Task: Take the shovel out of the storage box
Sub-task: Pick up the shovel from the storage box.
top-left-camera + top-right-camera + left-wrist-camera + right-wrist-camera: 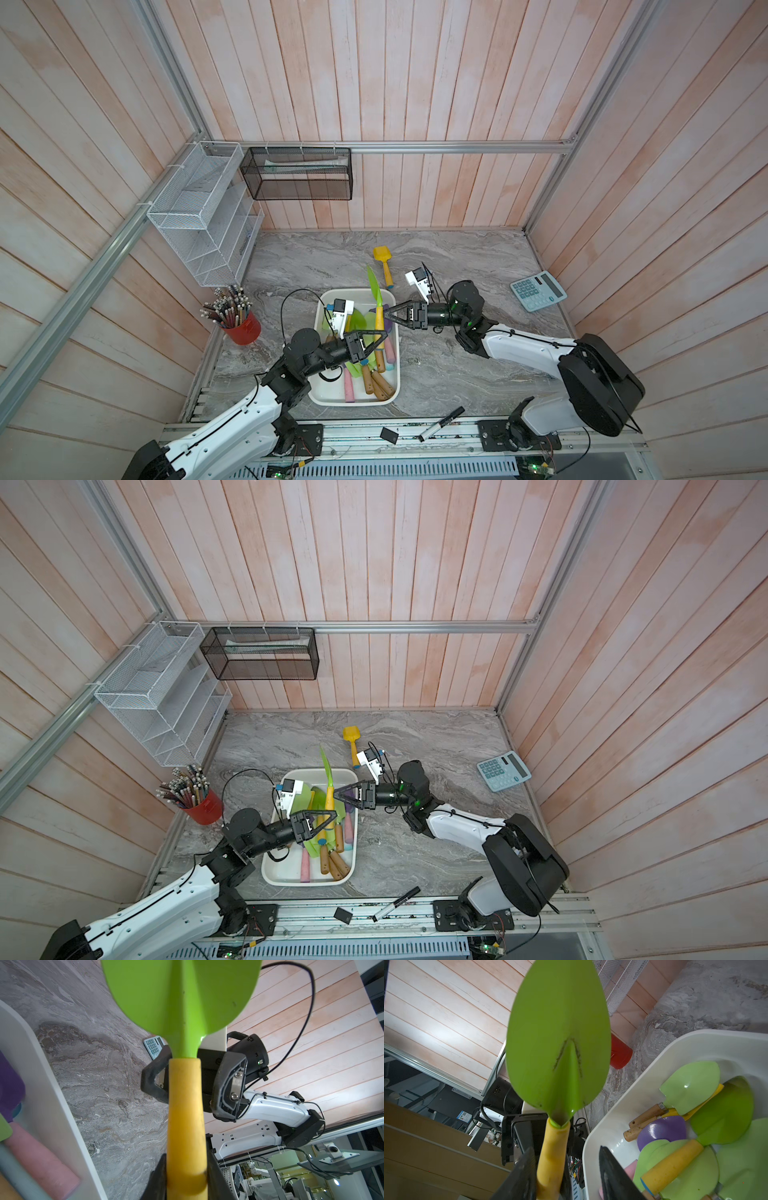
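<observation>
Nearest you, your left gripper [380, 337] is clamped tight on the lower part of the yellow handle of the shovel [375, 286]. It carries the tool above the storage box [328, 392], with the green blade pointing away toward the back wall and reaching past the box's far rim in both top views. By my reading you are in the middle of the lift-out, at what looks like a handover. Just beyond, your right gripper [565, 1153] has its jaws apart with the upper handle standing between them, one finger [521, 1176] close beside it and the other clear of it, so it grips nothing yet. The next move calls for closing the right jaws squarely on the handle before the left lets go. Then you would carry the shovel sideways to bare table, perhaps near the yellow shovel [384, 262] lying beyond the box. Mind the other shovels [724, 1109] piled in the box below the handle. You can see the handle's butt end past the left fingers in the top views, but not whether it is clear of the pile. The blade tip is cut off in both wrist views.
</observation>
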Motion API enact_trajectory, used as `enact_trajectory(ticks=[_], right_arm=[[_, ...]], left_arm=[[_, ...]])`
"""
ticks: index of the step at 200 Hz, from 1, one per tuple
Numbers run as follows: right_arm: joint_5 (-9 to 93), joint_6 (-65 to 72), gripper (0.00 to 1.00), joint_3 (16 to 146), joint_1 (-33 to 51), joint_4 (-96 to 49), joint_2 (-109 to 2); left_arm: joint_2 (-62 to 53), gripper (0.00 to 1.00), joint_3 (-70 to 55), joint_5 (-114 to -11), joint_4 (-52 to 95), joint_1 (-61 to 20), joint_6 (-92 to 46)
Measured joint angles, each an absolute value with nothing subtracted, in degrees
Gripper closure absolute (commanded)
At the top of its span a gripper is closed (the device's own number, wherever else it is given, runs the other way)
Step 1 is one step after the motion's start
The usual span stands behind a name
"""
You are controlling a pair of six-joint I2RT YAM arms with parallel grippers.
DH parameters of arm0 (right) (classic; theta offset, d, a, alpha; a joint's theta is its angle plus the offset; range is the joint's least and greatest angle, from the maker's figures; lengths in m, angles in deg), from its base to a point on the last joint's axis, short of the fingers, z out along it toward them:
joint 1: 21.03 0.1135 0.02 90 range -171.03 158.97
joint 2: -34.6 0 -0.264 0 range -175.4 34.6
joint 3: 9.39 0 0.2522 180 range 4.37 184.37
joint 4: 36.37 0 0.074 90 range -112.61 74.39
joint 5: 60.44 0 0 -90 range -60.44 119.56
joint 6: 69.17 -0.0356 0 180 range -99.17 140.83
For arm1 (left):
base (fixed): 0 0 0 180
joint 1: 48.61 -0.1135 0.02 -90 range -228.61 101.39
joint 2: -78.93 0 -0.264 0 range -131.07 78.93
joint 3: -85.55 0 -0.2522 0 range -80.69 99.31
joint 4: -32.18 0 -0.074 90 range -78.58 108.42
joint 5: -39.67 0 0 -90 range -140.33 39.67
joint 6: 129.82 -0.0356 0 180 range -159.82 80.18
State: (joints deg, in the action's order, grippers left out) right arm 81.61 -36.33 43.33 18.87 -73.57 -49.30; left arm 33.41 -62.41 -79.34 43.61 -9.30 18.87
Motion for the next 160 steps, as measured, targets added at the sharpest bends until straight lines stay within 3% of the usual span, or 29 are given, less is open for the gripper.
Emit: enact_trajectory(ticks=[160], right_arm=[[86.15, -48.2, 0.75, 48.0, 19.07, -89.55, -56.86]], left_arm=[[30.59, 0.87, -62.83, -82.14, 51.46, -9.35, 19.33]])
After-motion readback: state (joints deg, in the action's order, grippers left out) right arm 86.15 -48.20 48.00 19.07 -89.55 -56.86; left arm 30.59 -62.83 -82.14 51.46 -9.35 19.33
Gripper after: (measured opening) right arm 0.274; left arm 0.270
